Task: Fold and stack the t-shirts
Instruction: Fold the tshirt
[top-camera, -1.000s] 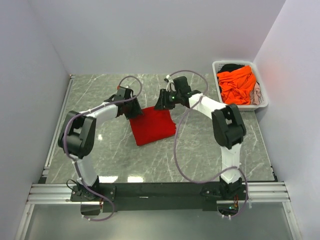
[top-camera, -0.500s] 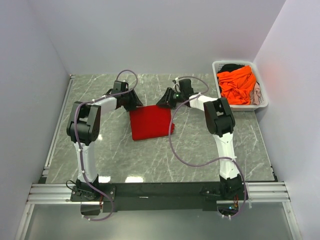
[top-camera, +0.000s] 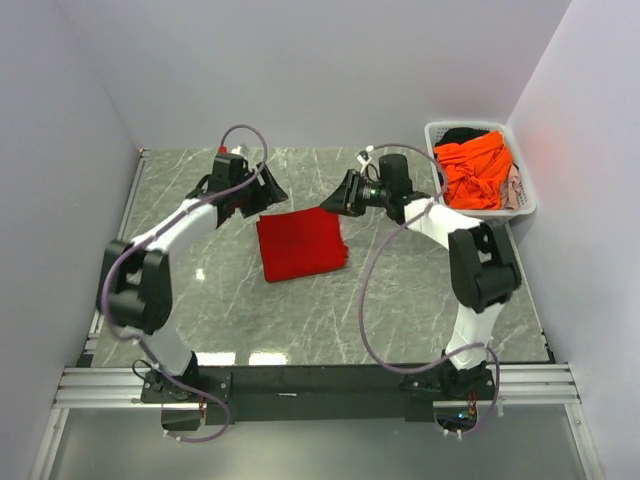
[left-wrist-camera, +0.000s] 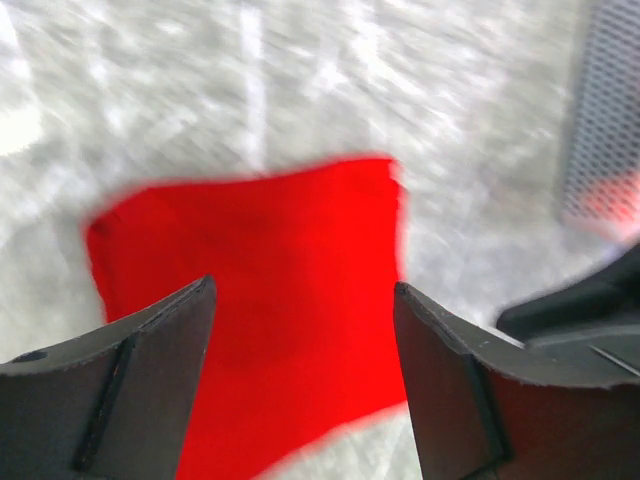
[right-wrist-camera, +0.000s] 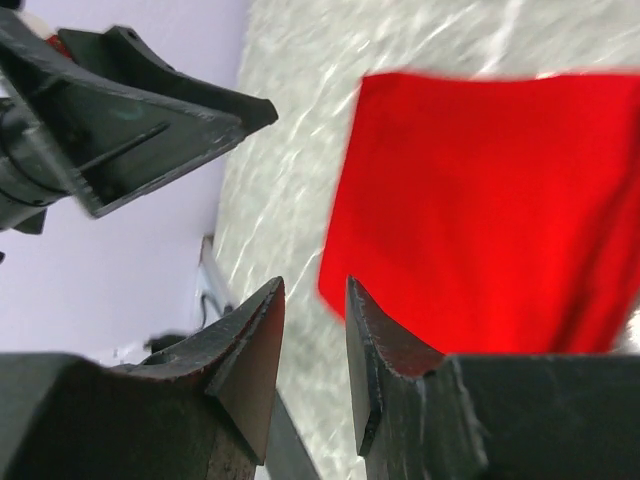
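Note:
A folded bright red t-shirt (top-camera: 300, 243) lies flat on the marble table; it also shows in the left wrist view (left-wrist-camera: 270, 300) and in the right wrist view (right-wrist-camera: 500, 200). My left gripper (top-camera: 272, 192) hangs above its far left corner, jaws wide open and empty (left-wrist-camera: 305, 300). My right gripper (top-camera: 333, 199) hangs above its far right corner, jaws open a narrow gap and empty (right-wrist-camera: 315, 290). A vivid orange t-shirt (top-camera: 476, 168) lies in the white basket (top-camera: 526, 205) over dark and pale cloth.
The basket stands at the table's far right corner against the walls. Walls close the table at the back and both sides. A metal rail (top-camera: 110, 270) runs along the left edge. The left gripper shows in the right wrist view (right-wrist-camera: 120, 110).
Both grippers have lifted off the red shirt and drawn back toward the far side. The shirt has shifted slightly and now lies square and free.

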